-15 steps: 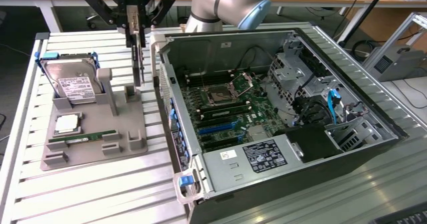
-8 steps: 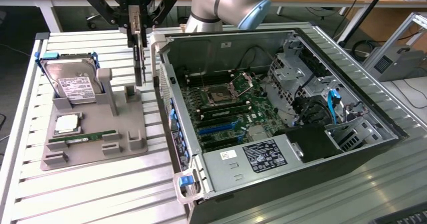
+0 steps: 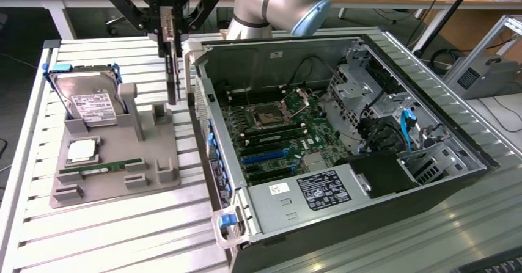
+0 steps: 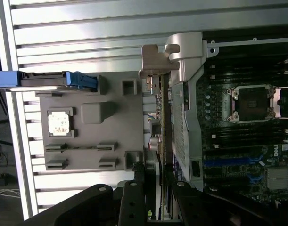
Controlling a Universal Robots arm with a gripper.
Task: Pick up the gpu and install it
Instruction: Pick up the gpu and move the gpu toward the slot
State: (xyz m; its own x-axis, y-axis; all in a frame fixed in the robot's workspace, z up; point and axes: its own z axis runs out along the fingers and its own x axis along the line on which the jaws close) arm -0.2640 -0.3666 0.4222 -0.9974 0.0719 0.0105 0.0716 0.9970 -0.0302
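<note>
The gpu (image 3: 170,71) hangs edge-on and upright, a thin dark card just above the grey fixture (image 3: 114,157) and close beside the open computer case (image 3: 343,132). My gripper (image 3: 167,29) is shut on the card's upper part. In the wrist view the gpu (image 4: 161,117) runs as a narrow strip from my gripper (image 4: 155,176) to its silver end bracket (image 4: 158,59), next to the case wall. The motherboard's blue slots (image 3: 261,157) lie inside the case, towards the exterior view's right of the card.
A hard drive (image 3: 90,99) stands in the fixture's rear holder, with a CPU (image 3: 82,151) and a green RAM stick (image 3: 102,168) in front of it. The slatted aluminium table (image 3: 106,230) carries the fixture and the case. The arm (image 3: 277,4) reaches in from the back.
</note>
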